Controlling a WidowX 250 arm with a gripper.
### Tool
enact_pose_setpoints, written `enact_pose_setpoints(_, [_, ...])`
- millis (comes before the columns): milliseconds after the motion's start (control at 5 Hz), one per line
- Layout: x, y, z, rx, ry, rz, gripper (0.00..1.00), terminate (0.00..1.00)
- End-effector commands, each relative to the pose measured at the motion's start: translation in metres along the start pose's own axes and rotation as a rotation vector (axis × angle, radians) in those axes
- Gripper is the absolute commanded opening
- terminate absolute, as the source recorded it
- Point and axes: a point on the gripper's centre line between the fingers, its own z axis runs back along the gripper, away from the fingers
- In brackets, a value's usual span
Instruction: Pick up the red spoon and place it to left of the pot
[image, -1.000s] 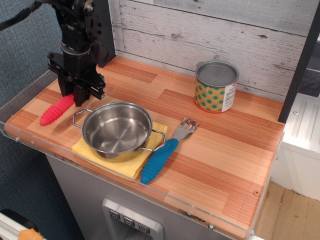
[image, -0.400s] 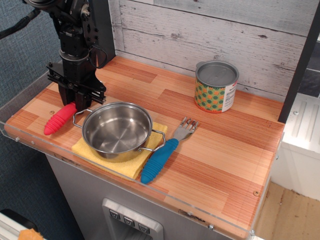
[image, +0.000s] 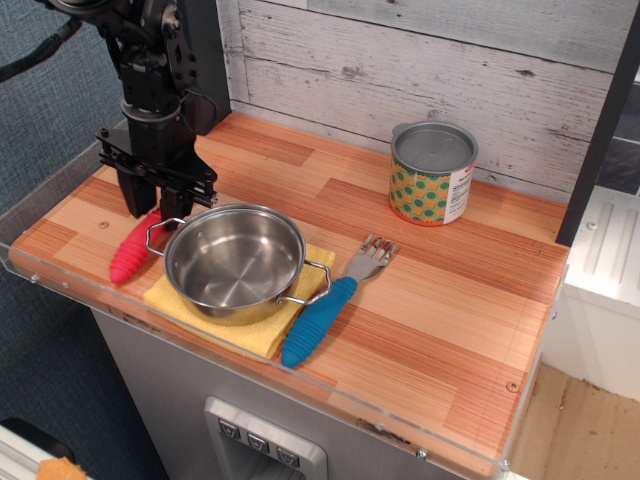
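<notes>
The red spoon (image: 133, 252) lies at a slant just left of the pot (image: 233, 260), its ribbed red handle pointing toward the front-left edge. Its metal bowl is hidden under my gripper (image: 158, 210). The gripper stands upright over the spoon's upper end, beside the pot's left wire handle, and looks shut on the spoon. The shallow steel pot is empty and sits on a yellow cloth (image: 262, 335).
A blue-handled metal fork (image: 325, 308) lies right of the pot. A tin can (image: 431, 172) with a green-orange label stands at the back right. A clear acrylic rim (image: 60, 285) runs along the counter's front and left edges. A plank wall stands behind.
The spoon's handle has swung from lying flat and pointing left to pointing toward the front, closer to the pot. The gripper has shifted slightly forward and right with it.
</notes>
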Motion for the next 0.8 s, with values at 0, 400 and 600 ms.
enact_pose_setpoints(0, [0.011, 0.014, 0.022, 0.018, -0.037, 0.064, 1.0, 0.0])
enact_pose_setpoints(400, [0.014, 0.019, 0.046, 0.027, -0.079, 0.053, 1.0, 0.0])
enact_pose_setpoints(600, [0.019, 0.018, 0.06, 0.035, -0.086, 0.038, 1.0, 0.0])
